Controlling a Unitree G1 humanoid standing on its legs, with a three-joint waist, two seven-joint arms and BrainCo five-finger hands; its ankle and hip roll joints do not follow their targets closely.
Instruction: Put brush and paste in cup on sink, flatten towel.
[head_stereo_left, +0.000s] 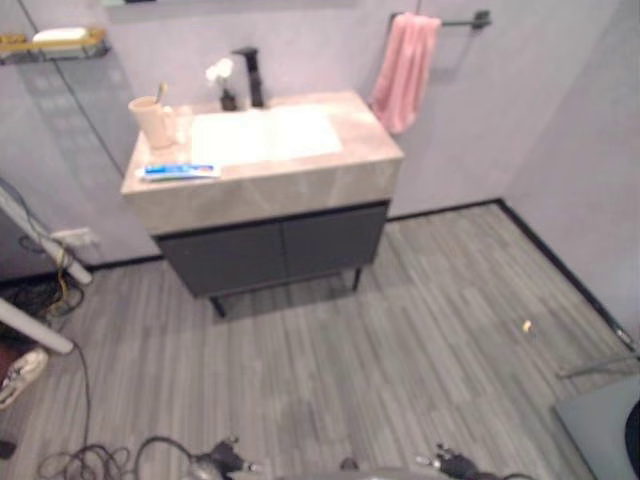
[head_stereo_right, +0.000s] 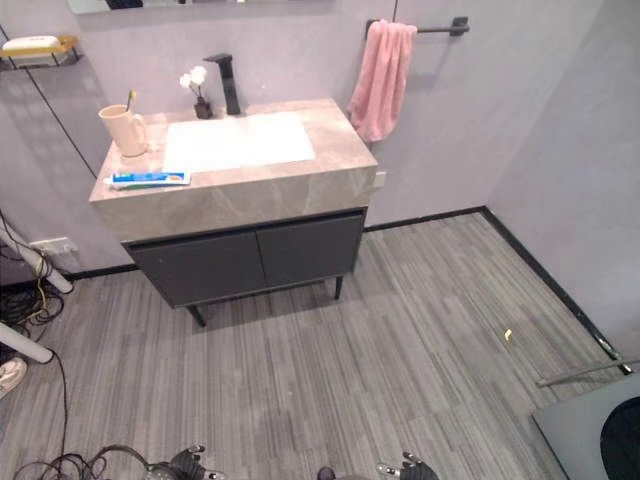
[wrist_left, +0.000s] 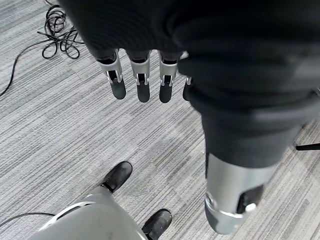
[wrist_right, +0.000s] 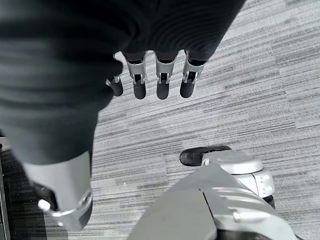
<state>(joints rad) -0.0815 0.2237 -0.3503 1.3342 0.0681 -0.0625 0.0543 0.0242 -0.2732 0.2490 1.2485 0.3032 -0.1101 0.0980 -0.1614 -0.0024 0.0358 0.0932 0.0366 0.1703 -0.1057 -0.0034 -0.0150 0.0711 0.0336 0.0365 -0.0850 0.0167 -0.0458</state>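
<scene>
A beige cup (head_stereo_right: 124, 130) stands at the left rear of the marble sink counter (head_stereo_right: 250, 185), with a brush handle (head_stereo_right: 130, 99) poking out of it. A blue and white paste tube (head_stereo_right: 148, 179) lies flat near the counter's left front edge. A pink towel (head_stereo_right: 382, 80) hangs bunched on a black wall bar right of the sink. My left hand (wrist_left: 142, 75) and my right hand (wrist_right: 160, 75) hang open over the floor, far from the counter, holding nothing.
A black tap (head_stereo_right: 225, 82) and a small vase of white flowers (head_stereo_right: 197, 92) stand behind the white basin (head_stereo_right: 238, 140). A wall shelf (head_stereo_right: 38, 50) hangs at the upper left. Cables (head_stereo_right: 40, 300) lie on the floor left of the dark cabinet (head_stereo_right: 250, 258). A grey object (head_stereo_right: 590, 425) sits at the lower right.
</scene>
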